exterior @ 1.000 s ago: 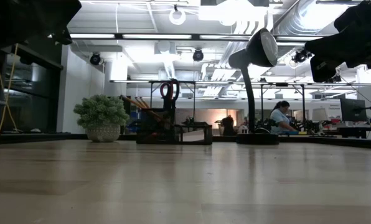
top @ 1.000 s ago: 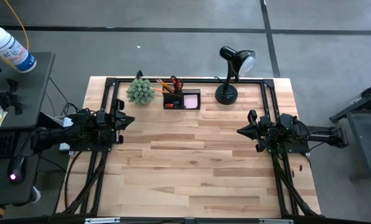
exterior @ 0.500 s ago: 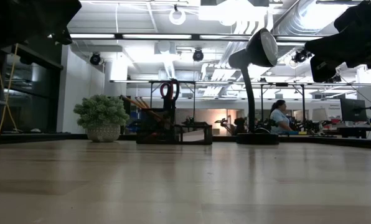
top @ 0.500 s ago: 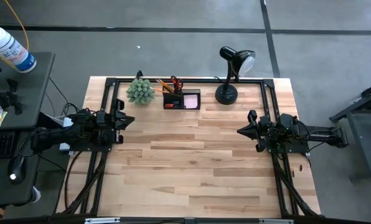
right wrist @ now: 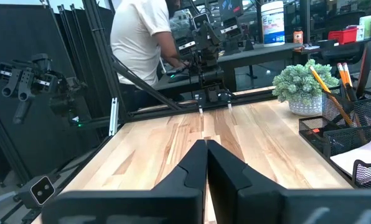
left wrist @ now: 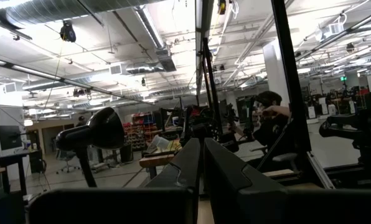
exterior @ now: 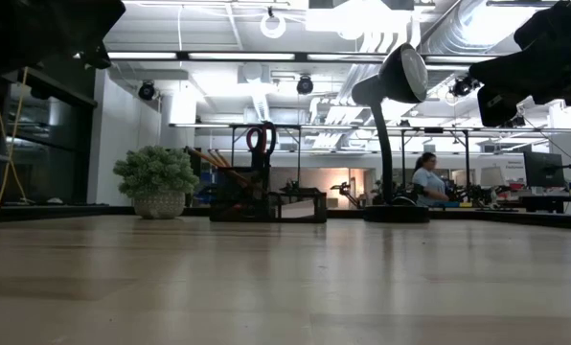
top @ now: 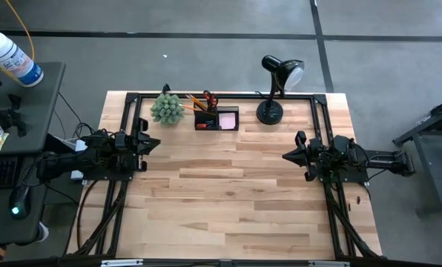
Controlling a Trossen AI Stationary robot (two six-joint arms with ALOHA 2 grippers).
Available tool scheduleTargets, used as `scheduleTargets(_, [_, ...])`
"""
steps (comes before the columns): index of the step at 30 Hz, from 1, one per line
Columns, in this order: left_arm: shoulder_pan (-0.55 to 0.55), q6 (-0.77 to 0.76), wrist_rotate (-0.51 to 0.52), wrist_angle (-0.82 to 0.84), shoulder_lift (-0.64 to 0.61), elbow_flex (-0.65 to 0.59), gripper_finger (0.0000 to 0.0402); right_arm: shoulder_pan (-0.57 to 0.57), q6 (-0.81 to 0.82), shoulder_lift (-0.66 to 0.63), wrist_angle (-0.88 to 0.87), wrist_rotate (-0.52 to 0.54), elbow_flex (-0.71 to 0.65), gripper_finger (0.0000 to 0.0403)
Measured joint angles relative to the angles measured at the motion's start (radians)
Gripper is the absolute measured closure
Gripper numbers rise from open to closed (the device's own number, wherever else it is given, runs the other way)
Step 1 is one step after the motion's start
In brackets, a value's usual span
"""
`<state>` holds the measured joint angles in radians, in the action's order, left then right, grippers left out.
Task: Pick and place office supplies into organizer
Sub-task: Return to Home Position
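Note:
The black organizer stands at the table's far edge and shows in the low view too, organizer. Orange-handled scissors and orange pencils stand upright in its taller compartment; a pink sticky-note pad lies in the lower one, with something small and red at its near left corner. My left gripper hovers shut at the table's left side; my right gripper hovers shut at the right side. Both are far from the organizer. In the right wrist view the organizer sits beside the shut fingers' line of sight.
A green spiky plant stands left of the organizer, a black desk lamp right of it. A black frame runs along the table's far, left and right sides. Bare wood lies between the arms. A person moves in the room beyond.

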<state>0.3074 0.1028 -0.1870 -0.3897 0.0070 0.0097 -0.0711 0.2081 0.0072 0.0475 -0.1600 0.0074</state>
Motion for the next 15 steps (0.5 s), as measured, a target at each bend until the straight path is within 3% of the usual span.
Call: scheduleTargets(15, [0.000,0.000,0.000,0.000,0.000,0.000,0.0389,0.000,0.000,0.000,0.000,0.000,0.000,0.0401])
